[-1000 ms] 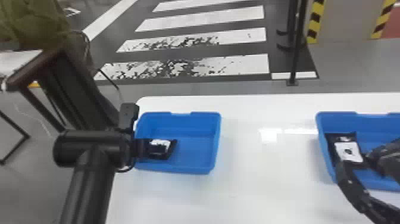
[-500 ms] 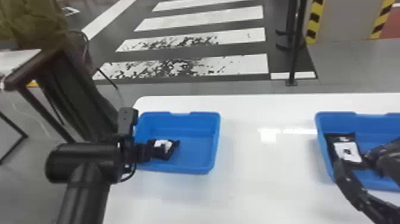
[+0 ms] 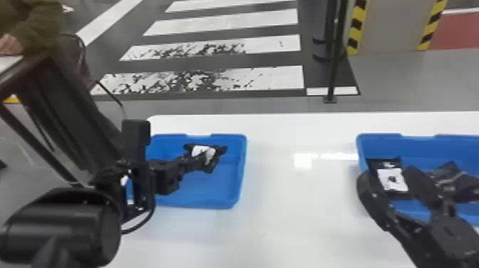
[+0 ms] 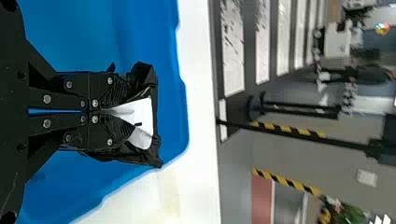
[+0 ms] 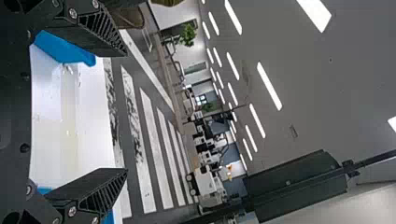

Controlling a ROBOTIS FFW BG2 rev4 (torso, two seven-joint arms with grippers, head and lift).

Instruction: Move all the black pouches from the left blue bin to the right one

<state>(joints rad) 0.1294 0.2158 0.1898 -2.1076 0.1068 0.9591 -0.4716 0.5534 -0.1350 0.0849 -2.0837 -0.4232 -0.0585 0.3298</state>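
Note:
My left gripper (image 3: pixel 203 160) is shut on a black pouch (image 3: pixel 214 164) with a white label, held over the left blue bin (image 3: pixel 221 192). In the left wrist view the fingers of the left gripper (image 4: pixel 114 112) pinch the crumpled pouch (image 4: pixel 144 77) around its label. My right gripper (image 3: pixel 392 178) stands open over the right blue bin (image 3: pixel 381 142); in the right wrist view nothing is between the tips of the right gripper (image 5: pixel 125 112). Inside the right bin lie a white-labelled black pouch (image 3: pixel 392 180) and more black pouches (image 3: pixel 459 180) at the right, partly behind the right arm.
Both bins stand on a white table (image 3: pixel 285 214), with a wide gap of tabletop between them. A dark brown piece of furniture (image 3: pixel 60 107) is beyond the left arm, and a thin black pole (image 3: pixel 335 60) stands behind the table.
The left gripper has lifted the pouch from the left bin's floor and moved it toward the bin's far side. The right arm has moved slightly.

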